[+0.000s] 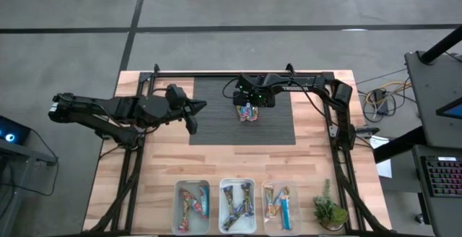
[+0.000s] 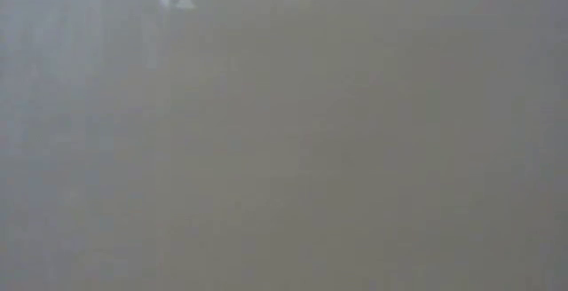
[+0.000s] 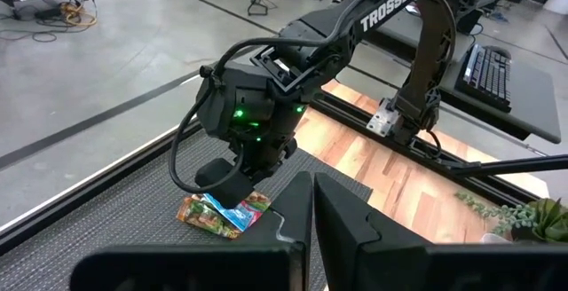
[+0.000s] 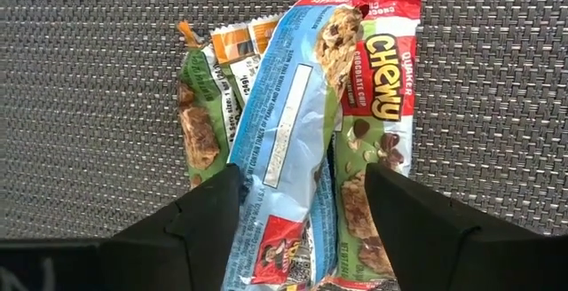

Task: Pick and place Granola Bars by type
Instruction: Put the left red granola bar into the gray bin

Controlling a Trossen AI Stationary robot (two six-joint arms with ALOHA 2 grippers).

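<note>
L gripper (image 1: 193, 118) hovers at the left edge of the dark ribbed rectangular mat (image 1: 216, 132), fingers pressed together, nothing held. R gripper (image 4: 302, 204) sits over the mat's middle near its far edge, fingers spread astride a small pile of shiny-wrapped granola bars (image 4: 306, 122): blue-wrapped bar (image 4: 286, 136) on top, red/green one (image 4: 377, 105) beside it, orange-tipped one (image 4: 232, 41) under. More bars lie in three clear rectangular plastic bins (image 1: 237, 186) along the wooden tabletop's (image 1: 159, 165) near edge. Small green plant (image 1: 328, 212) at the near right corner. Low view shows only grey.
</note>
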